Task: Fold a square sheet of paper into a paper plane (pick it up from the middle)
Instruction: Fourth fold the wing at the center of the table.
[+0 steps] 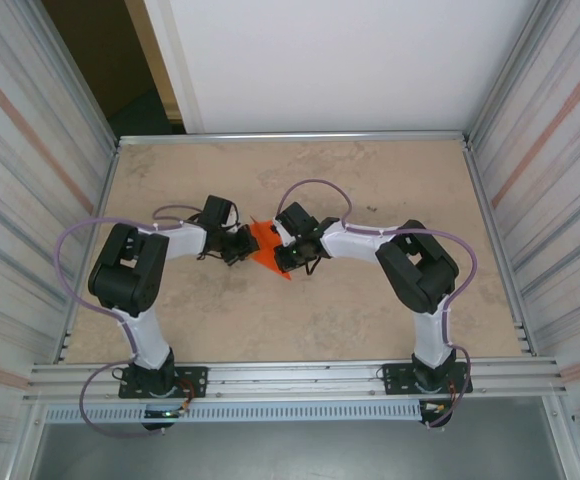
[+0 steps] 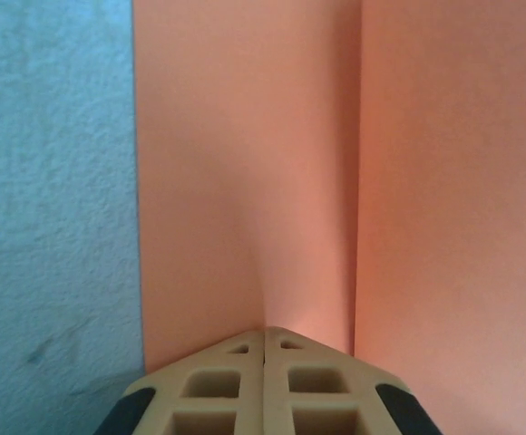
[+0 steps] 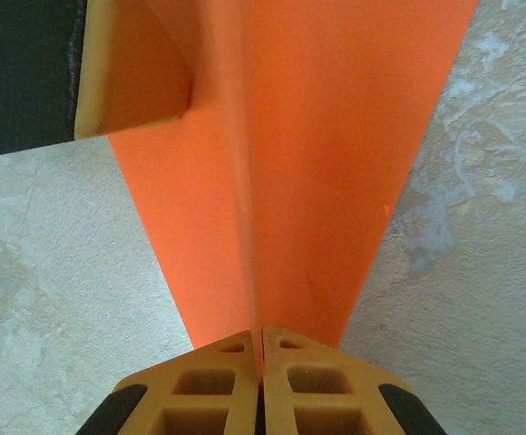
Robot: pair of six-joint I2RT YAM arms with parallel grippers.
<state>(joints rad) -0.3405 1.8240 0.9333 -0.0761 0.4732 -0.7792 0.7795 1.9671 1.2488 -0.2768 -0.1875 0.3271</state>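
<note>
Folded orange paper (image 1: 266, 243): found near the middle of the table (image 1: 370, 320), between the two grippers. A pointed tip is directed toward the near edge.
Paper shape, right wrist view: the paper (image 3: 336, 136) is seen narrowing toward the camera. A raised central ridge runs up from the fingertips, with a flat flap spread to each side. The flaps lie low over the table; contact with it cannot be judged.
Paper shape, left wrist view: the paper (image 2: 245, 181) is seen as two broad panels divided by a straight vertical crease. A softer fold rises from the fingertips.
Left gripper (image 1: 238, 245): reached in from the left side of the paper. In its own wrist view the gripper (image 2: 265, 340) is seen with both tan fingers pressed together, and the paper fold is pinched between the tips.
Right gripper (image 1: 288, 250): reached in from the right side. In its own wrist view the gripper (image 3: 261, 337) is seen closed, with the central ridge clamped between its fingertips.
Left finger (image 3: 131, 82): seen at the upper left of the right wrist view, set against the same ridge farther along.
Arms: both are bent inward from their bases at the near edge.
Table: a beige, mottled surface edged by metal rails (image 1: 30, 150).
</note>
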